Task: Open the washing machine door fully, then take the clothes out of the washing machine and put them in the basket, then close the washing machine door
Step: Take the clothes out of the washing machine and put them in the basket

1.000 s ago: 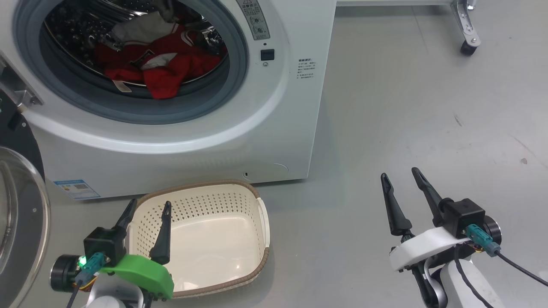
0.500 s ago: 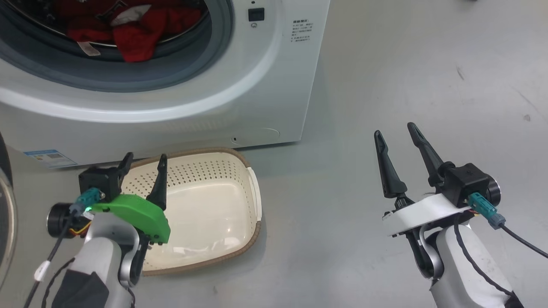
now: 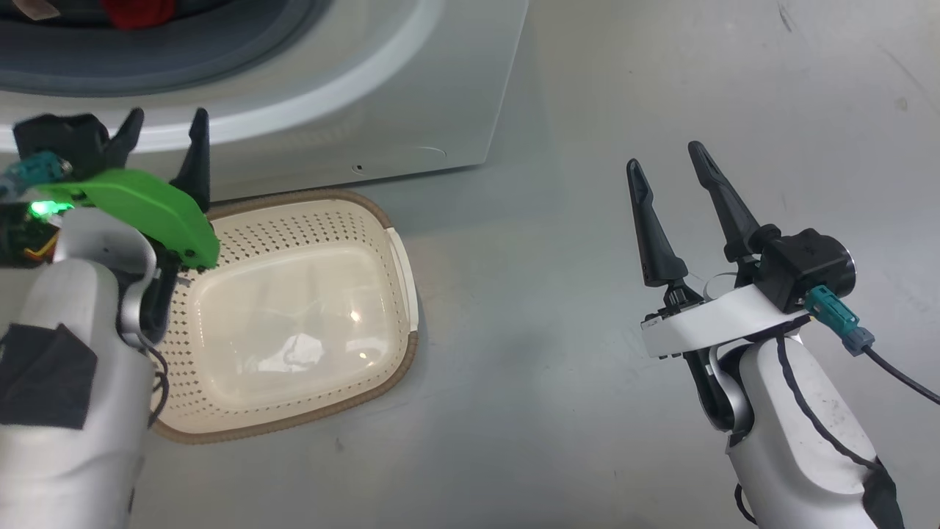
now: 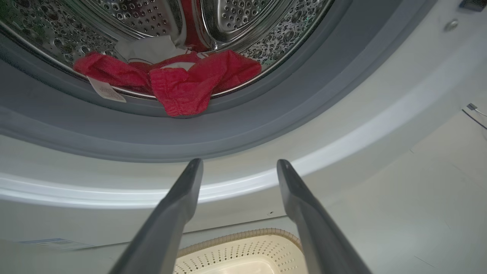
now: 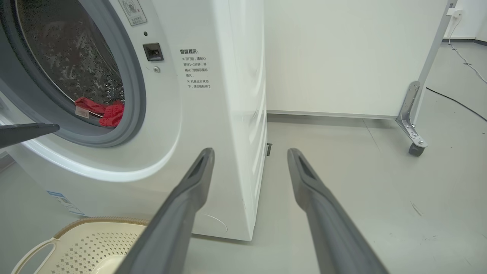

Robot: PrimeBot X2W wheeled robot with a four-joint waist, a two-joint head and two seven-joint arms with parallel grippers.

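Inside dimpled steel drum (image 4: pixel 243 15), crumpled clothes (image 4: pixel 182 87)

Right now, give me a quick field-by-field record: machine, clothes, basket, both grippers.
Washing machine: drum opening uncovered
Clothes: red, in the drum, one fold draped over the gasket
Basket: empty, on the floor before the machine
Left gripper: open, empty, pointing toward the drum
Right gripper: open, empty, over the floor

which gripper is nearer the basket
The left gripper, on the green mount, is right by the basket; the right gripper, white mount, is off over the floor.
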